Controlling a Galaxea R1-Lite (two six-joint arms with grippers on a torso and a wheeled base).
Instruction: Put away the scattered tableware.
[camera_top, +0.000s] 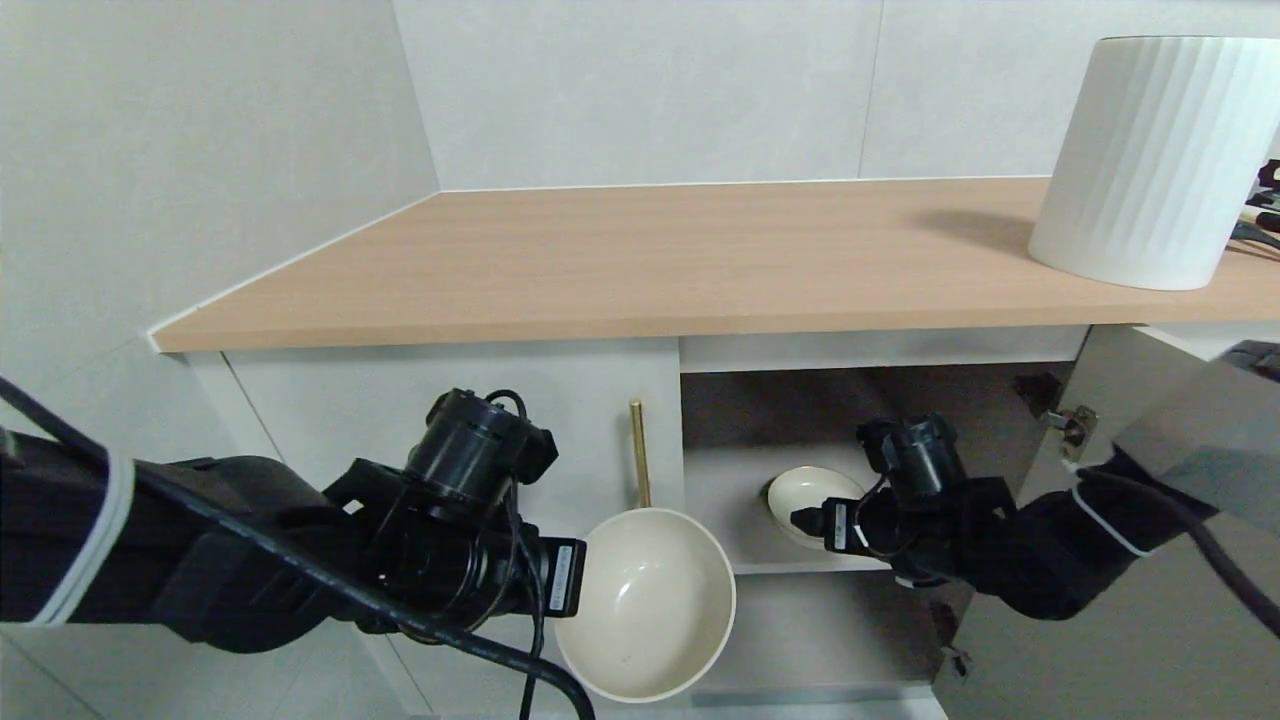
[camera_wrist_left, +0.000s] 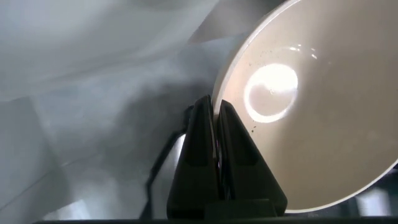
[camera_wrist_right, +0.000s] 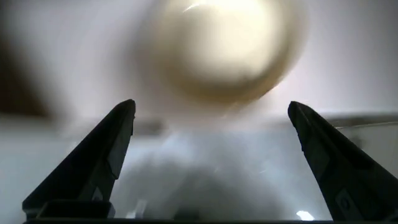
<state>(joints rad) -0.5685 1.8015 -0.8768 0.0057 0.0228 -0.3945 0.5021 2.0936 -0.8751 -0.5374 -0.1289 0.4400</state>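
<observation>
Small bowl (camera_top: 806, 500) on cab. shelf (camera_top: 722, 528) — big bowl (camera_top: 646, 602) to its left, outside

The rim of a round, cream-coloured glazed bowl (camera_wrist_left: 323, 118) is clamped between the two black fingers (camera_wrist_left: 200, 146) of the left gripper (camera_wrist_left: 215, 107), which are pressed together on it. The bowl's hollow is turned toward the camera, and a bright reflection is seen at its bottom.
</observation>
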